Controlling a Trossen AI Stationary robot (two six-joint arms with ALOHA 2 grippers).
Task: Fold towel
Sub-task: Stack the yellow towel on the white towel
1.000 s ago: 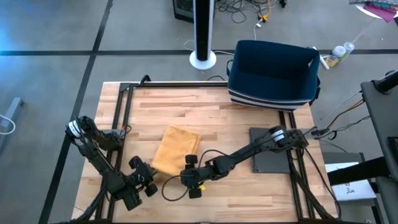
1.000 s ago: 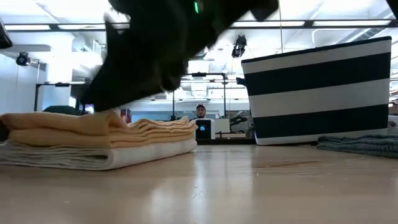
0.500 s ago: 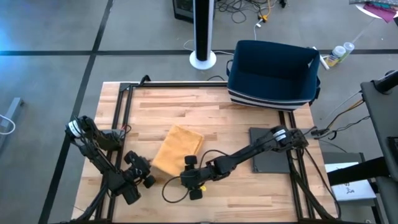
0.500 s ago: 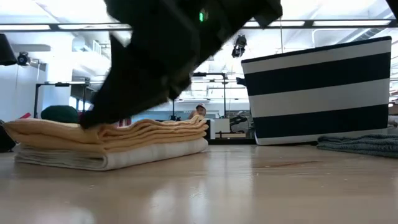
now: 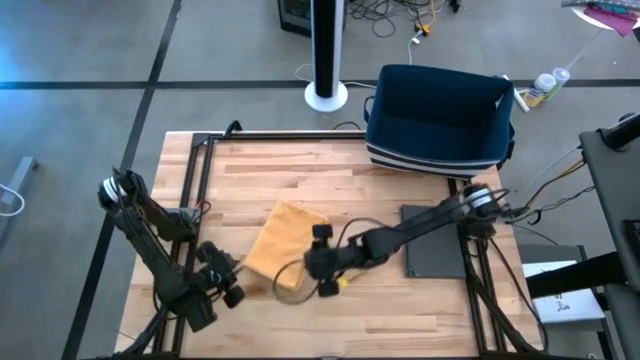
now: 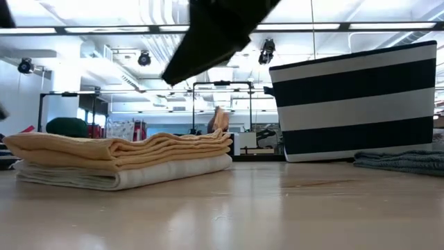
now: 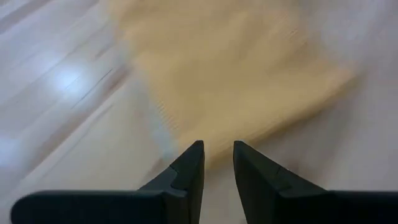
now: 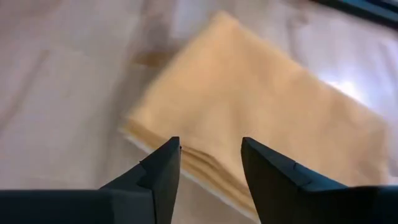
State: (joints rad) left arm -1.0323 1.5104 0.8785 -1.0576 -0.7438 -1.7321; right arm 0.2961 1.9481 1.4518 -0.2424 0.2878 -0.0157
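1. You have no brand, label or readable writing anywhere in these views.
2. You are working with one folded yellow towel [image 5: 281,241]; it lies flat on the wooden table [image 5: 300,170], left of the middle, between the two grippers. The low view shows it as a neat stack of several layers with a paler layer at the bottom.
3. Your left gripper [image 5: 222,283] is rising at the towel's near-left corner; its fingers [image 7: 189,169] stand slightly apart with nothing between them, just short of the cloth.
4. Your right gripper [image 5: 322,261] hovers at the towel's right edge, fingers [image 8: 163,170] partly open and empty, above the cloth.
5. You also have one navy-and-white striped basket [image 5: 440,115] at the far right, and one dark grey folded cloth near it.
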